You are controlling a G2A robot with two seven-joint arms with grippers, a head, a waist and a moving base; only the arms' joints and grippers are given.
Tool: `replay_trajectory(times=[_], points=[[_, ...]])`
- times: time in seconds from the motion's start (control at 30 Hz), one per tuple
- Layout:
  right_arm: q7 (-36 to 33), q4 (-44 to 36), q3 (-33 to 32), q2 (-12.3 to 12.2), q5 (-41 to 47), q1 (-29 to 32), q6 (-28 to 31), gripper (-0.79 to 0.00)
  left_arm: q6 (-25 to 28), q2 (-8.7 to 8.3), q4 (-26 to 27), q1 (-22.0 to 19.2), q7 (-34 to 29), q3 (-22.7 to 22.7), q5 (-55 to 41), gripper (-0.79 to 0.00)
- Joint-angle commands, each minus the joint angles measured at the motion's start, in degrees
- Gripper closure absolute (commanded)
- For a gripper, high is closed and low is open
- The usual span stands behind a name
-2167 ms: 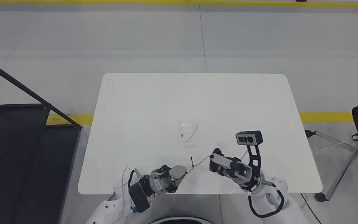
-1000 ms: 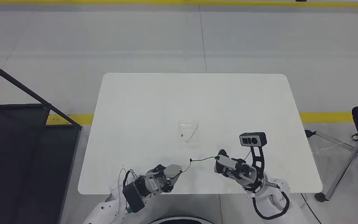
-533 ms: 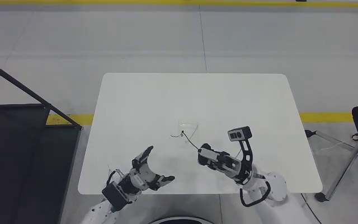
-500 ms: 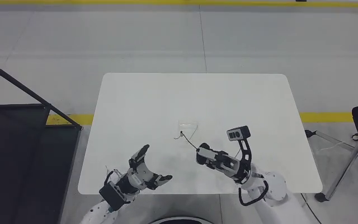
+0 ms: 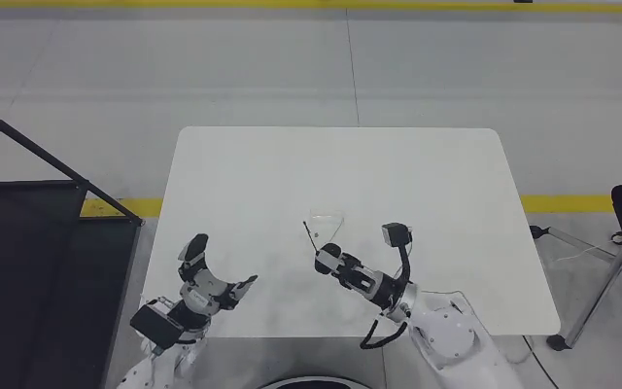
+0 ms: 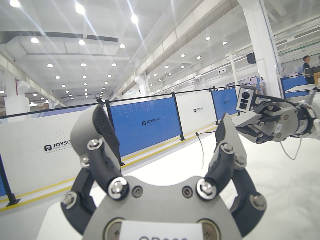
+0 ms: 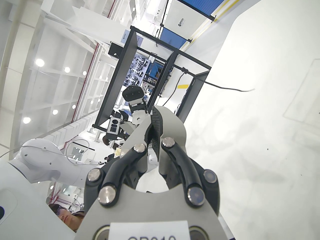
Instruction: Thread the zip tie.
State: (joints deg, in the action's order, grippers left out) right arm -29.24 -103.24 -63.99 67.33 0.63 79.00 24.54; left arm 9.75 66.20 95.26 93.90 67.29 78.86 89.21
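The right gripper [image 5: 324, 257] pinches one end of the zip tie [image 5: 310, 236], whose free end juts over the table [image 5: 437, 194] beside a clear bag [image 5: 331, 223]. The left gripper [image 5: 220, 265] gapes wide, well apart. Held so thinly, the tie may twist or slip.

White table [image 5: 243, 175], clear pouch [image 5: 328, 226] near its middle, yellow floor line [image 5: 573, 203], black panel [image 5: 49, 253]

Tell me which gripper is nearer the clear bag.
Right. The right gripper, shut on the zip tie, is close beside the clear bag; the left gripper is far off.
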Motion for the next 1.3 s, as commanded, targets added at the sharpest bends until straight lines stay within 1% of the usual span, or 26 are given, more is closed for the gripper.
replay_trajectory(times=[0.0, 0.2, 0.27, 0.33, 0.43, 0.53, 0.6, 0.67, 0.77, 0.87, 1.27], points=[[-0.1, 0.0, 0.0, 0.0, 0.1, 0.0, 0.0, 0.0, 0.0, 0.0, 0.0, 0.0, 0.2, -0.1, 0.1, -0.785], [-0.1, 0.0, 0.0, 0.0, 0.1, 0.0, 0.0, 0.0, 0.0, 0.0, 0.0, 0.0, 0.2, -0.1, 0.1, -0.785], [2.3, -1.0, -0.4, 0.0, -4.2, 0.0, -0.6, 0.0, 0.1, 0.02, 0.0, 0.0, -0.2, -0.1, -0.1, -0.785], [6.2, -2.6, -0.4, 0.1, -11.0, 0.7, -2.1, 0.0, 0.2, 0.16, 0.5, -0.5, -3.7, 0.1, -2.7, -0.785], [10.4, -5.7, 0.9, 0.1, -24.8, 1.6, -4.3, 0.0, 1.3, 0.26, 0.9, -0.8, -6.1, 0.3, -5.2, -0.785], [18.9, -8.2, 1.8, 0.3, -39.8, 3.7, -10.2, 0.0, 2.4, 0.32, 1.0, -0.9, -7.0, 0.7, -7.2, -0.785], [22.5, -9.2, 3.7, 0.4, -49.7, 4.9, -14.2, 0.0, 2.5, 0.33, 1.0, -0.9, -7.1, 0.9, -7.2, -0.785], [25.2, -9.3, 5.7, 0.6, -58.5, 5.7, -18.4, 0.0, 2.6, 0.36, 1.0, -0.8, -7.2, 0.8, -6.9, -0.785], [27.0, -8.6, 8.7, 1.1, -67.0, 6.1, -24.5, 0.0, 2.5, 0.41, 0.9, -0.7, -7.2, 0.8, -6.6, -0.785], [25.2, -7.9, 10.6, 1.6, -71.3, 5.9, -28.7, 0.0, 2.4, 0.45, 0.9, -0.6, -7.4, 0.8, -6.7, -0.785], [25.0, -7.8, 10.6, 1.6, -72.0, 5.9, -28.2, 0.0, 2.4, 0.45, 0.9, -0.6, -7.4, 0.8, -6.7, -0.785]])
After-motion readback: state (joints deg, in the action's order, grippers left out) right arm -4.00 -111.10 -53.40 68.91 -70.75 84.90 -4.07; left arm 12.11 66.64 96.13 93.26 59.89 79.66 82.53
